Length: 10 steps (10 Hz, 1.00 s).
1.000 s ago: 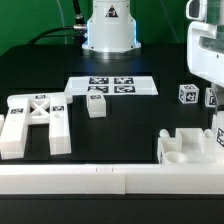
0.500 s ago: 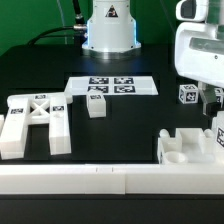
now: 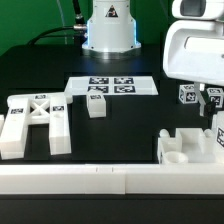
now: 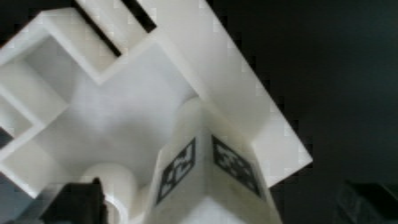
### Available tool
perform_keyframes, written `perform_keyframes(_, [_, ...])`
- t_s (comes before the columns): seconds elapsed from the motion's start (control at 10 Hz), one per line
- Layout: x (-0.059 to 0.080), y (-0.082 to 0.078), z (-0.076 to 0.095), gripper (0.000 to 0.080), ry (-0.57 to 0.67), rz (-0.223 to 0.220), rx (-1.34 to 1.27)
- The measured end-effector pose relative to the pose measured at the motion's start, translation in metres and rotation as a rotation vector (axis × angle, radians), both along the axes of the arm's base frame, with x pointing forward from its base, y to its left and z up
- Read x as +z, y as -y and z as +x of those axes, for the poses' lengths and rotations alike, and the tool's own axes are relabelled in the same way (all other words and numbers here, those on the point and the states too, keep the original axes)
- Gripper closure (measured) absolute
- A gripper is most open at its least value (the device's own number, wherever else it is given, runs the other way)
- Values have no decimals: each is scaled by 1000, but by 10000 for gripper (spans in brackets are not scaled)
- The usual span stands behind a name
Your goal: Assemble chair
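Black worktop (image 3: 150, 115) fills the exterior view, with the robot's white base (image 3: 110, 30) at twelve o'clock, a dark green backdrop (image 3: 30, 20) behind it, and a long white rail (image 3: 100, 182) running along six o'clock. The marker board (image 3: 112, 86) lies flat near the centre, and a small white block (image 3: 96, 105) stands just beside its edge toward seven o'clock. The chair's parts lie loose: the X-braced frame (image 3: 35, 120) at nine o'clock, the notched block (image 3: 188, 148) with a round recess at four o'clock, and a tagged cube (image 3: 187, 95) with a second cube (image 3: 213, 98) near it at three o'clock, well apart from the frame. Over the notched block's tagged corner hangs the gripper (image 4: 217, 204), its body cut off by the picture's edge. In the wrist view its dark fingers (image 4: 71, 203) stand spread wide, released, with a tagged white part (image 4: 196, 120) between them and a gap on either side. Which part that is cannot be told.
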<state>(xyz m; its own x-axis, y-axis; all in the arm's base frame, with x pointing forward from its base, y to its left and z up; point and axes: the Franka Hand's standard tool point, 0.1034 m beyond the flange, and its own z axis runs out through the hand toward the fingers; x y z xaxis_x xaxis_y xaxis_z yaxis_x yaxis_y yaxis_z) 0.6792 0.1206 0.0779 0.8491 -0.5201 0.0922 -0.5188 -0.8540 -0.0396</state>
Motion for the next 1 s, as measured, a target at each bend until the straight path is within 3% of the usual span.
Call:
perform_keyframes(0.9, [0,14,2,150,-11,-71,596])
perform_keyframes(1.0, [0,14,2,251,-12,-71,595])
